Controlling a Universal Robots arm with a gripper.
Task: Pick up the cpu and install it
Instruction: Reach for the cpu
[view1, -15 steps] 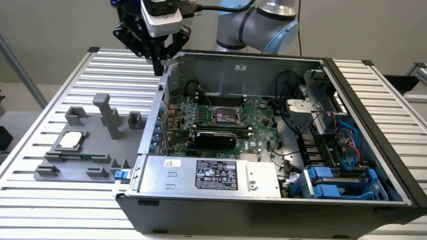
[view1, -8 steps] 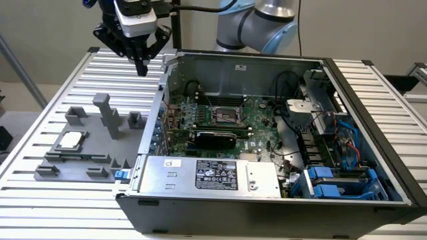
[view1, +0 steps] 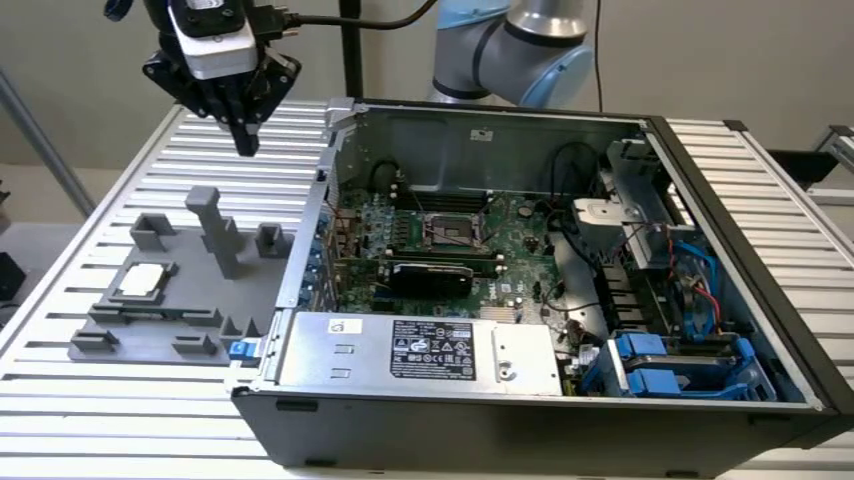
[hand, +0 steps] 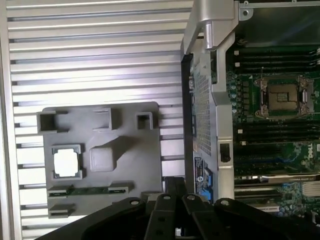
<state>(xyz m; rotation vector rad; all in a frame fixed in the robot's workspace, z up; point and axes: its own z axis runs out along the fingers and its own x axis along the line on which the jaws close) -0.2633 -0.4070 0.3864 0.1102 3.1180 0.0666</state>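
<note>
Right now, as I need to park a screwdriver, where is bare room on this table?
Bare slats of the table lie in front of the grey fixture, behind it below the gripper, and along the exterior view's right of the computer case. Crowded: the fixture, holding blocks and the cpu, and the case's inside.

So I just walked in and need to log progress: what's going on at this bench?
A robot arm's gripper hangs shut and empty above the slatted table, beside the open computer case. The cpu lies in its grey fixture, not yet picked up. The motherboard socket inside the case looks vacant.
</note>
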